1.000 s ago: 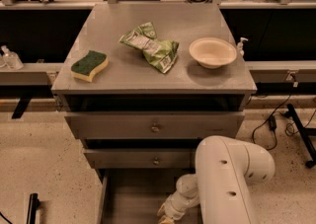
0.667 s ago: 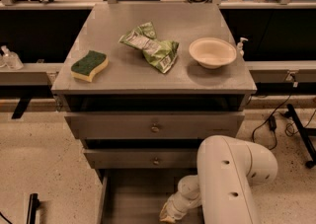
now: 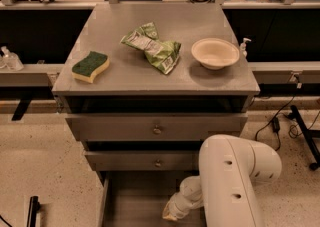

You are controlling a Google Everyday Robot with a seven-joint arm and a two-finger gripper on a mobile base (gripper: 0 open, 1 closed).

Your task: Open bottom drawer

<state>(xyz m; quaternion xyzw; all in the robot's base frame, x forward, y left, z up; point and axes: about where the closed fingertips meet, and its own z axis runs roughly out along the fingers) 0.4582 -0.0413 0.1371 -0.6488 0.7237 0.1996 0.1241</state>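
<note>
Standing on a speckled beige floor (image 3: 45, 161), backed by dark benches with cables: one grey metal cabinet (image 3: 150, 78) with a flat top. On top: one green-and-yellow sponge (image 3: 90, 66), one crumpled green snack bag (image 3: 152, 48), one round beige bowl (image 3: 215, 53). Three grey drawers; the bottom drawer (image 3: 135, 201) is pulled out at frame bottom, plain interior showing. White robot arm (image 3: 235, 181) bends down at right, gripper (image 3: 172, 213) low over that interior; can't tell its grip state.
</note>
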